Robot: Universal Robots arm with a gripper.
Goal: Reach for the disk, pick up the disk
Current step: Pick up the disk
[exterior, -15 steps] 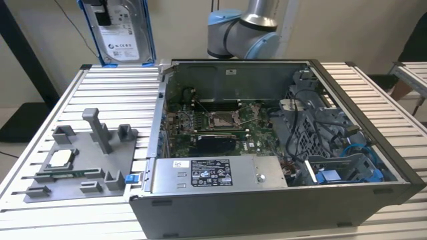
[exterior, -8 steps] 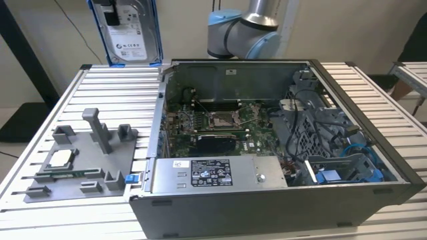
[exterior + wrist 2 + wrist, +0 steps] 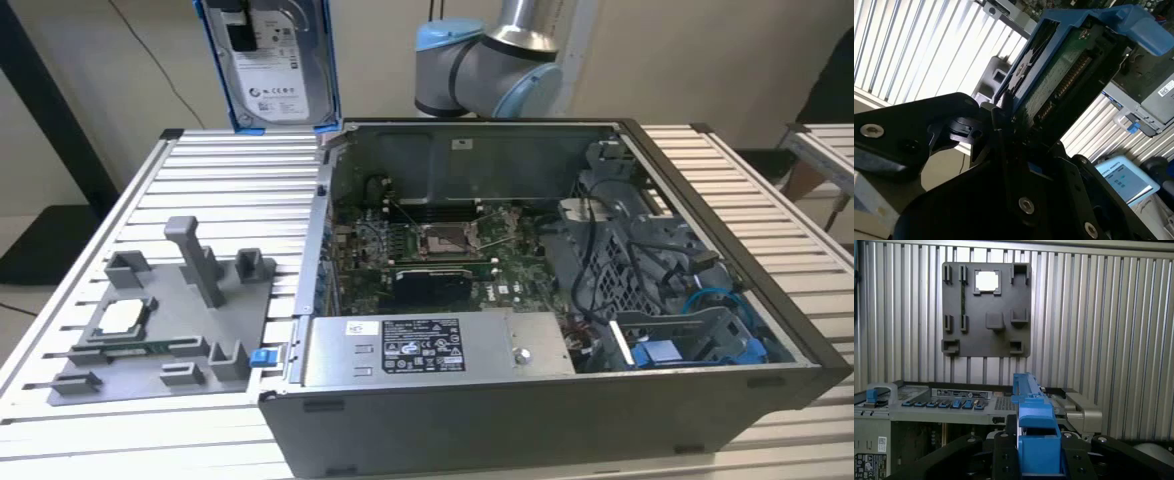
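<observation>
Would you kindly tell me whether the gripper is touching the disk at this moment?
Touching. In the first wrist view the gripper has its black fingers pressed against both sides of the disk, with no gap.

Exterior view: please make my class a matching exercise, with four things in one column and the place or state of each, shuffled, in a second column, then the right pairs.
Things
1. the disk
2. the square silver chip
3. the grey plate
4. the computer case

Places or states
A. open on top, boards and cables showing
B. clamped in the gripper, raised in the air
C. seated in a holder on the grey plate
D. lying flat on the slatted table

Pairs: 1-B, 2-C, 3-D, 4-A
</observation>
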